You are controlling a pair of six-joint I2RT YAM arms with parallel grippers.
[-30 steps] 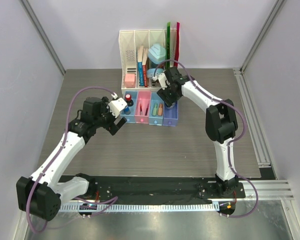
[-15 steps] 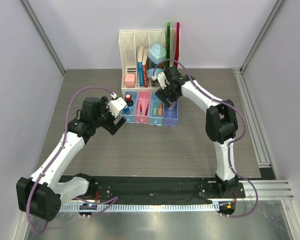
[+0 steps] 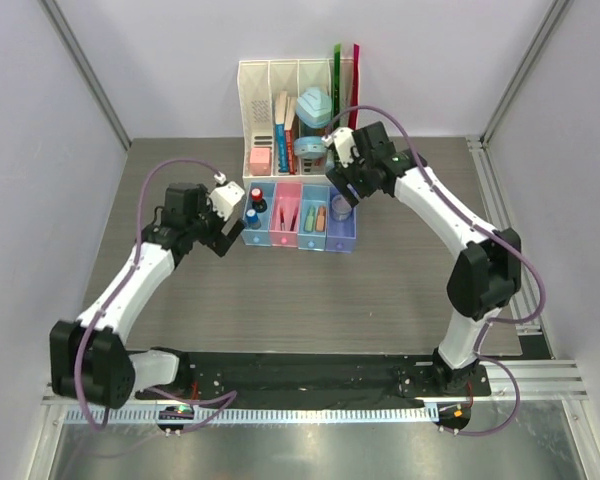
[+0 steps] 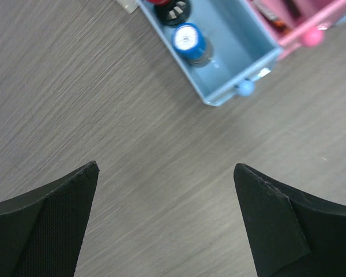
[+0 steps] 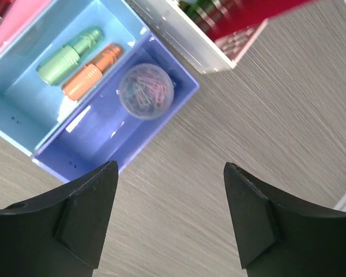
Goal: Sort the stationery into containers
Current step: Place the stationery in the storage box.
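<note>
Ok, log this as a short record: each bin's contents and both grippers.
blue bin: red-capped cylinder, blue-capped cylinder
pink bin: dark-red pens
light blue bin: green piece, orange piece
purple bin: clear round case of paper clips
left gripper: open, empty, over table by blue bin
right gripper: open, empty, over table beside purple bin

A grey wood-grain tabletop sits between plain pale walls, a metal rail along its right edge.

purple bin: disc inside | light blue bin: green piece, orange piece side by side | right gripper: jaws apart, empty
</note>
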